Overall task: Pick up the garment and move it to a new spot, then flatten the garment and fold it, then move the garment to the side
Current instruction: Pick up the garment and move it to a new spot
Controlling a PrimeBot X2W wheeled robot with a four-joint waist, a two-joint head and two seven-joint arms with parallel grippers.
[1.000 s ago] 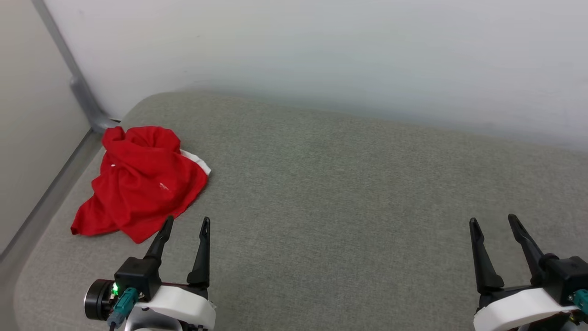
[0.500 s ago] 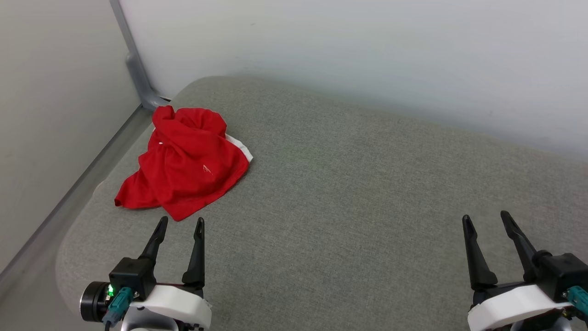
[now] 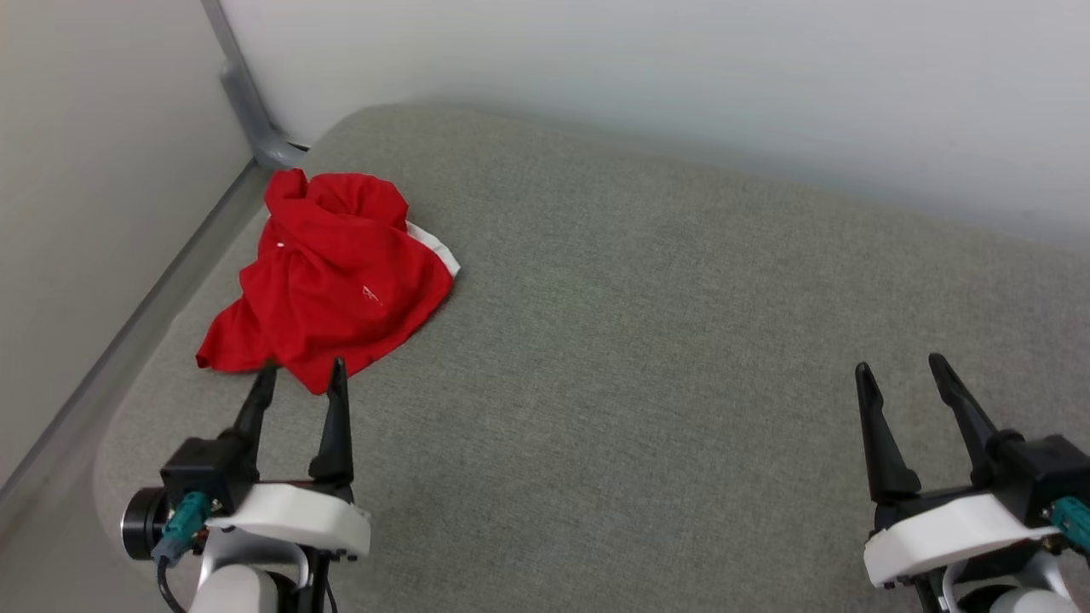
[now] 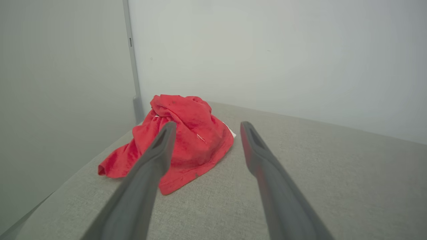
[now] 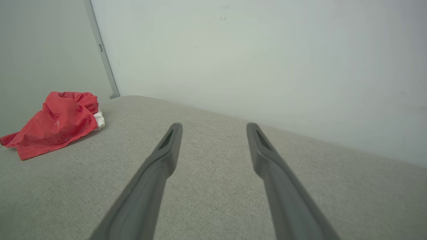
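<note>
Red cloth, the garment [image 3: 328,289], lies crumpled in a loose heap at the far left corner of the padded surface [image 3: 639,340], close to its left edge. A strip of white fabric [image 3: 434,251] pokes out on the heap's right side, and a small pale mark shows on the red. The chest lettering is folded out of sight. From my left wrist view the heap [image 4: 190,140] rises to a soft peak at the back and spreads flat toward me.

My left gripper [image 3: 303,366] hovers just short of the near hem of the garment, fingers spread wide with nothing between them. Their tips do not touch the cloth. In the left wrist view the left gripper [image 4: 208,124] points straight at the heap.

My right gripper [image 3: 901,363] is well apart, over the near right part of the padded surface, fingers also wide apart and holding nothing. Its wrist view shows the right gripper [image 5: 214,124] over bare grey-green fabric, with the garment [image 5: 56,128] far off to the left.

Beyond the padded surface stands a pale wall [image 3: 681,85], with a grey post [image 3: 243,94] at the corner behind the garment.
</note>
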